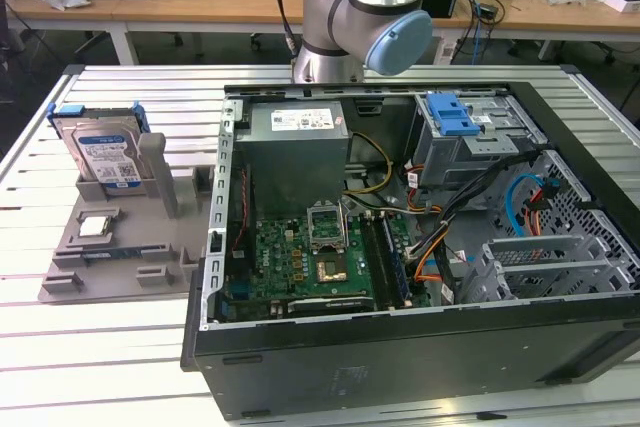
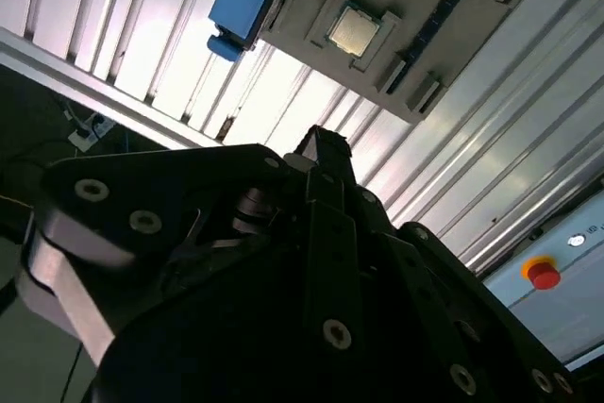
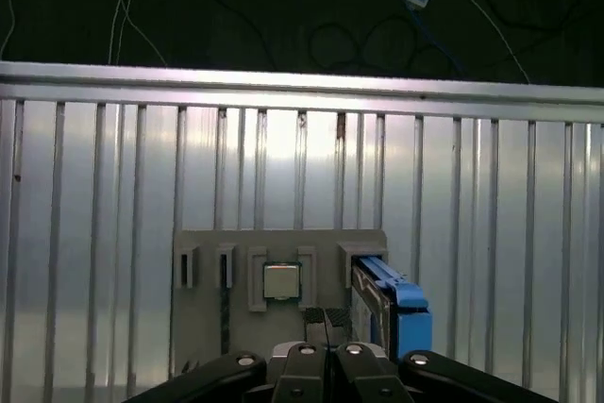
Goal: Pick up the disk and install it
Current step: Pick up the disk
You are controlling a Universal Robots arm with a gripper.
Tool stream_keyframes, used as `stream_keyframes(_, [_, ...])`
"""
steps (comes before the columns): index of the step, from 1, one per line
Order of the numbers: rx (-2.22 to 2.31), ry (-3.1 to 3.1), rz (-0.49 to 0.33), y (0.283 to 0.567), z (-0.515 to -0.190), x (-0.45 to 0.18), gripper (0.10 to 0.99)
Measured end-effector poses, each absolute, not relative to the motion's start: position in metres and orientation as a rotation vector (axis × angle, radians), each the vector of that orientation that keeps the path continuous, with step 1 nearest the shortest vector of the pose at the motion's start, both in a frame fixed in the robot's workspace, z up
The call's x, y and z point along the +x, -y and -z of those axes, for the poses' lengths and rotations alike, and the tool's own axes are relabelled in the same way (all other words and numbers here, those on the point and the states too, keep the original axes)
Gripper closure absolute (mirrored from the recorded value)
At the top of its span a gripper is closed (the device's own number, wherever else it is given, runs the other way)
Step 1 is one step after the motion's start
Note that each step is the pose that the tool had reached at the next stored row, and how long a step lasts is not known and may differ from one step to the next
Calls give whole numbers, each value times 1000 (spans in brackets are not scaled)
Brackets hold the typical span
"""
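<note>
While the disk point(image 1: 102, 152) stands on edge in the gray holder point(image 1: 160, 237), ungrasped, the pincer point(image 3: 327, 320) hangs closed and empty above the holder; approach step, grasping calls for opening first.

No print can be read anywhere. The disk point(image 1: 103, 155) has a blue-and-white label, its wording too small to make out. The power supply point(image 1: 297, 147) has a white sticker, unreadable. In the second wrist view, the tiny marks near the red button point(image 2: 543, 274) are illegible.
</note>
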State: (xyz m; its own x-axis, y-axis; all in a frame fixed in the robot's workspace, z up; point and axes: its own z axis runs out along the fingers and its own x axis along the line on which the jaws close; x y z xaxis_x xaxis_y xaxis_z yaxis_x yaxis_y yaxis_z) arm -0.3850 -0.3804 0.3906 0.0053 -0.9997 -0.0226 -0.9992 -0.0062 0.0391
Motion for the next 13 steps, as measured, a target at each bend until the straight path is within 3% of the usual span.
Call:
stream_keyframes(9, [2114, 2309, 69, 380, -390, -385, 973])
stream_keyframes(13, [2114, 2310, 69, 380, -390, -385, 729])
